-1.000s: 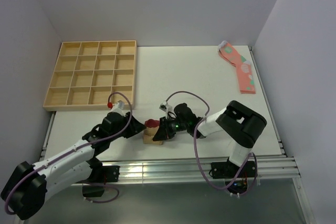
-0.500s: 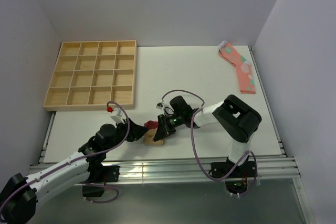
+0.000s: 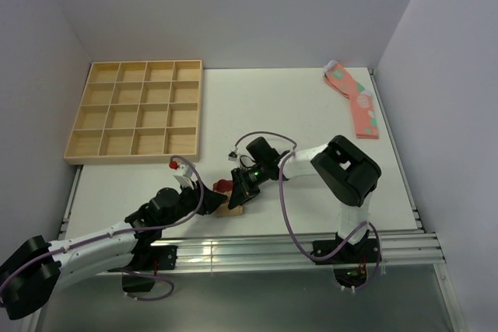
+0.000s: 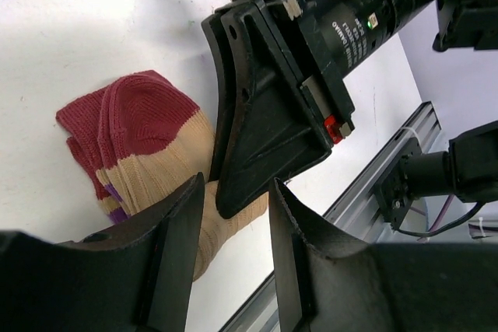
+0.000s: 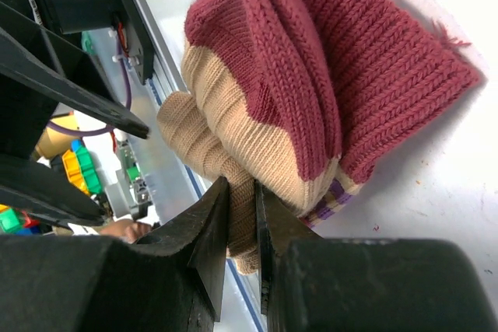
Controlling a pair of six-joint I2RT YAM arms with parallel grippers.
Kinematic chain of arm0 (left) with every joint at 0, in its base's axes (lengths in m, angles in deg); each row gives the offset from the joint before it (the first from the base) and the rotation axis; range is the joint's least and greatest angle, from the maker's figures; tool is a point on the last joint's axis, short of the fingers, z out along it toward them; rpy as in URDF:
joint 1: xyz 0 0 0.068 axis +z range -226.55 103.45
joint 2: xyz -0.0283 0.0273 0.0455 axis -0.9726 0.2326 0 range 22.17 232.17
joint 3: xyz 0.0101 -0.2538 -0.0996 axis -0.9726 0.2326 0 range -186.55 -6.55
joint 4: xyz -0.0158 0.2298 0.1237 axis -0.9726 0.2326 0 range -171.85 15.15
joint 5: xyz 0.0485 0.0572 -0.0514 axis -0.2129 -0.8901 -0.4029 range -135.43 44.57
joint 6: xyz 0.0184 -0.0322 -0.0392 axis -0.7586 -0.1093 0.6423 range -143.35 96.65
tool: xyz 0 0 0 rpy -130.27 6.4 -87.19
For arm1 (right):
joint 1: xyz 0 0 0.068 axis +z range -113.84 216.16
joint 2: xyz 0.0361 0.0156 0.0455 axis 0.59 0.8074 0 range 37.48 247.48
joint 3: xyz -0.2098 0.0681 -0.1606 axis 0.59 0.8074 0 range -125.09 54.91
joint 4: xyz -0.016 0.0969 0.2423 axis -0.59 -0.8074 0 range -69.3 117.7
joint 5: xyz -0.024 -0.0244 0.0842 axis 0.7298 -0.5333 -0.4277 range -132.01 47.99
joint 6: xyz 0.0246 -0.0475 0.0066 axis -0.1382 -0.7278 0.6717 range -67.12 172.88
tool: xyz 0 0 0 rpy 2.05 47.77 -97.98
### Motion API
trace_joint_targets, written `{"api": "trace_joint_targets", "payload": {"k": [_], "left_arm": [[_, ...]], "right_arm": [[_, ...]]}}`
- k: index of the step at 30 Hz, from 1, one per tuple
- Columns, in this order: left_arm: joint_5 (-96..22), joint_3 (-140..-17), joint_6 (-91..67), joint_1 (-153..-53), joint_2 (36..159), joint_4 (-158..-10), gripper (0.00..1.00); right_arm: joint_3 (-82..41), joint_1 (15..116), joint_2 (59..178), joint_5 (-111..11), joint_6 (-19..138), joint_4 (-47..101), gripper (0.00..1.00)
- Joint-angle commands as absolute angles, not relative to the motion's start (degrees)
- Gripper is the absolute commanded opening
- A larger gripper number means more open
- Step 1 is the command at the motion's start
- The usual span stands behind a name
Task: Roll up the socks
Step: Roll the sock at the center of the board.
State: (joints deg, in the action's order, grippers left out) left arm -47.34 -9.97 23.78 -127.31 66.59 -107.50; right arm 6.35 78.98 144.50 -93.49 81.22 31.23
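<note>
Half done on the sock bundle (image 5: 311,99): pinches its tan tail in the right gripper (image 5: 241,192)'s closed fingers, left gripper (image 4: 235,188)'s parted fingers just short of it, bundle lengthwise ahead.

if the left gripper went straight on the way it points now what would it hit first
Probably the sock: its tan end lies just ahead of the left gripper's open fingers. The right gripper, pinching that sock, sits just beyond; depth is hard to judge, so it could touch first.
</note>
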Motion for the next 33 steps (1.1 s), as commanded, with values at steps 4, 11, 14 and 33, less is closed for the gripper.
{"api": "trace_joint_targets", "payload": {"k": [4,11,14,33], "left_arm": [[-49.82,-9.54,21.56,-129.55,71.99,-115.42,0.44],[-50.26,-8.75,21.74,-130.87,76.48,-119.29,0.43],[-50.52,-8.40,21.91,-131.74,77.18,-120.17,0.44],[-54.39,-8.93,22.61,-135.26,86.23,-123.51,0.41]], "right_arm": [[5.78,78.26,148.66,-86.04,75.20,18.04,0.14],[4.46,77.73,149.10,-85.52,73.62,15.49,0.14],[3.93,77.29,149.27,-85.42,73.09,14.52,0.14],[0.33,76.41,150.41,-84.99,70.81,9.95,0.14]]}}
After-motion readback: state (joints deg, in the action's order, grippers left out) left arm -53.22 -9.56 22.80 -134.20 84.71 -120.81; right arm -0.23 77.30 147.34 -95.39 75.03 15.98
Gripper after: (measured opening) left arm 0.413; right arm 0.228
